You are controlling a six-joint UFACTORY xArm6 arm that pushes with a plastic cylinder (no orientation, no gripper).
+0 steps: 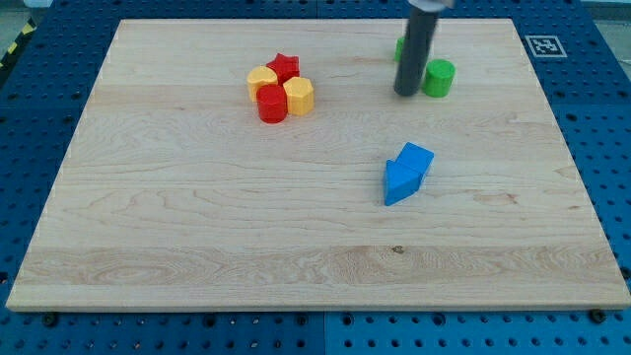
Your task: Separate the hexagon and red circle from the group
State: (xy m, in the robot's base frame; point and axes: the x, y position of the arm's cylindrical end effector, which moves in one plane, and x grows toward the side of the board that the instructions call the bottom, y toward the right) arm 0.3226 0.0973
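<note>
Those little yellow hexagon point(300, 96) and red circle point(272, 104) blocks look light, rigid and slidey, so I'd shove their flat sides from inside the cluster; my tip point(405, 94) is a bare rod, a tool with nothing to open or close, well off right beside the green circle point(439, 77).

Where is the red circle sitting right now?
The red circle sits in the view's upper left, at the group's bottom, touching the yellow hexagon on its right.

The wooden board point(197, 227) carries red point(272, 105), yellow point(299, 96), green point(439, 77) and blue blocks point(406, 172).
</note>
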